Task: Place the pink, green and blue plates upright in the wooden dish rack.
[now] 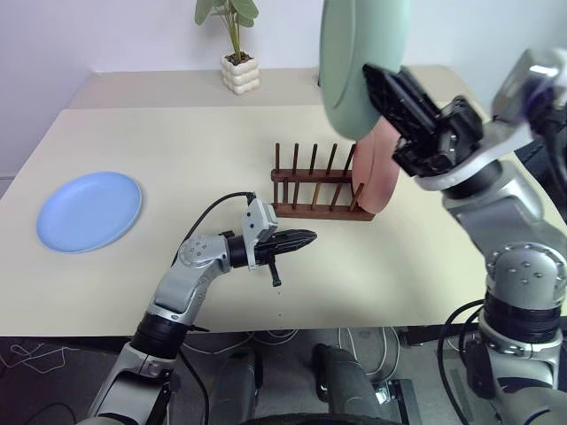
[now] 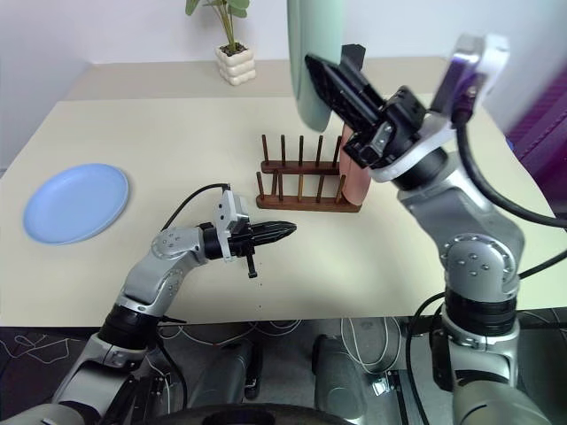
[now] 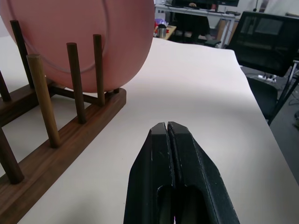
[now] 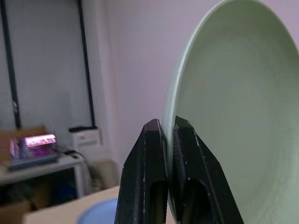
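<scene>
Right gripper [image 1: 376, 84]: raised high above the table, its 2 black fingers clamped on the rim of the green plate [image 1: 354, 62]; in the right wrist view the fingers [image 4: 154, 163] pinch the thin edge between them.
Green plate: held in the air on edge, nearly upright, above and just behind the right end of the wooden dish rack [image 1: 319, 181]; not touching the rack.
Left gripper [image 1: 301, 239]: fingers pressed together, nothing between them; it sits low over the table [image 1: 177, 133], pointing level toward the robot's right, in front of the rack and apart from it.
Left wrist view: the closed finger pair [image 3: 173, 154] points past the rack's end toward bare tabletop; rack pegs and the pink plate [image 3: 79, 37] stand close beside it.
Pink plate: standing upright in the rack at its right end, set between pegs; lower edge rests down by the base rails.
Rack: dark wood, 2 rows of upright pegs on 2 base rails; the slots to the left of the pink plate hold nothing.
Blue plate [image 1: 89, 211]: lying flat on the table at the robot's far left, well apart from the rack and both grippers.
Plant [image 1: 235, 44]: small potted plant in a white pot at the back edge of the table, behind the rack.
</scene>
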